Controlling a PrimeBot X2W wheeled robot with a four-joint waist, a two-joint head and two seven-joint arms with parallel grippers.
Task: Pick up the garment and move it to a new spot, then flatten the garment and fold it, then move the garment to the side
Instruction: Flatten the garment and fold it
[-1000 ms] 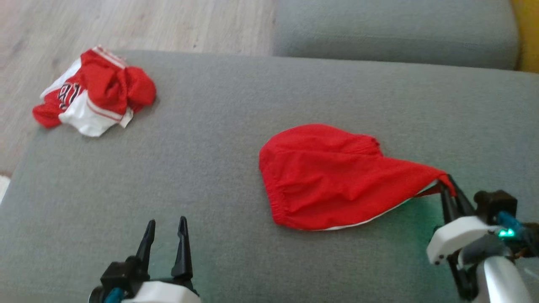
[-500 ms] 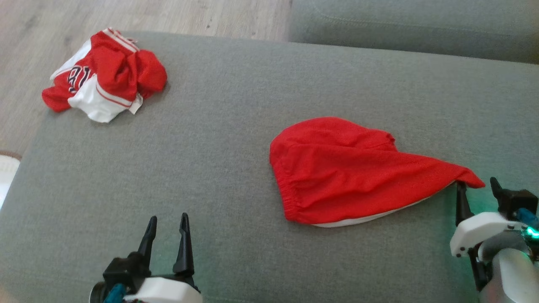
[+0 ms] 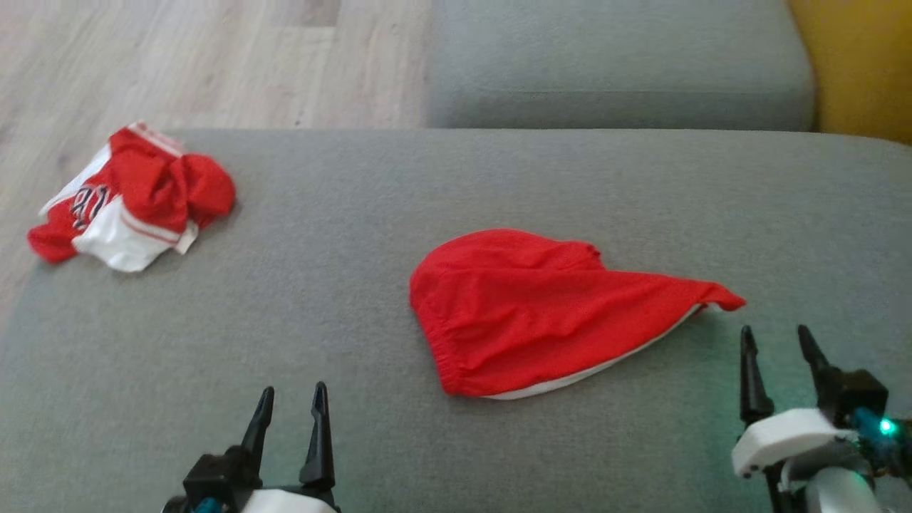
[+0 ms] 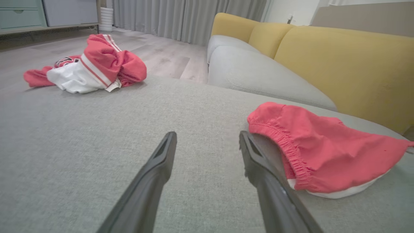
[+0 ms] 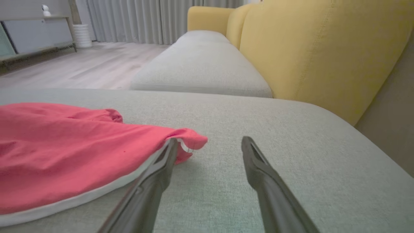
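The garment (image 3: 541,313) is red with a white hem and lies spread on the grey cushion (image 3: 285,320), its pointed corner toward the right. My right gripper (image 3: 774,330) stands open just below that corner, apart from it. In the right wrist view the corner of the garment (image 5: 64,145) lies by the left finger of the gripper (image 5: 208,139), nothing between the fingers. My left gripper (image 3: 293,389) is open and empty at the lower left. In the left wrist view the elastic edge of the garment (image 4: 323,145) lies just right of the gripper (image 4: 207,134).
A crumpled red and white garment (image 3: 132,196) sits at the cushion's far left corner, near the wooden floor (image 3: 178,57). A second grey cushion (image 3: 613,64) lies beyond, and the yellow sofa back (image 3: 862,64) rises at the right.
My right gripper has opened, let go of the garment's corner and drawn back a little. The corner now rests on the cushion. The head camera has shifted; the left gripper is unchanged.
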